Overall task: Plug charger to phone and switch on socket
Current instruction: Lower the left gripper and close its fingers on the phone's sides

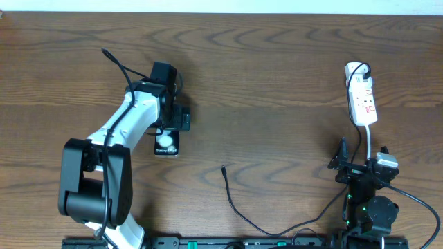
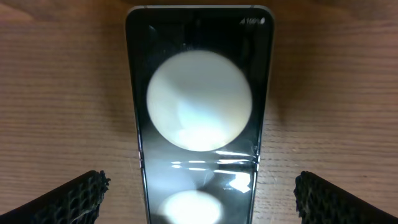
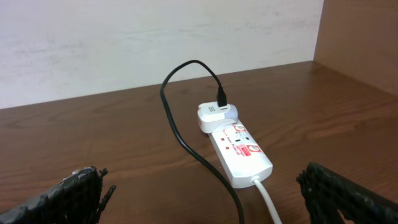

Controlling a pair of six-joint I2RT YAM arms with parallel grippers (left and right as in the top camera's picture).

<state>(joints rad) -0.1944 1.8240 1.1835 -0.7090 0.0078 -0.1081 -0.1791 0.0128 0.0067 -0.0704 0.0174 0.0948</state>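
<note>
Overhead: left gripper [image 1: 169,124] hangs over the phone [image 1: 166,144], jaws spread wide, gripping nothing. Charger [image 1: 223,167] tip lies right of the phone, socket [image 1: 361,97] far right. Right gripper [image 1: 361,158] open, empty. Centre squarely on the phone before closing.

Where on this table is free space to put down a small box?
The widest bare table lies between the phone and the socket, beyond the charger tip. Crowded: the near edge, where its cable loops.
</note>
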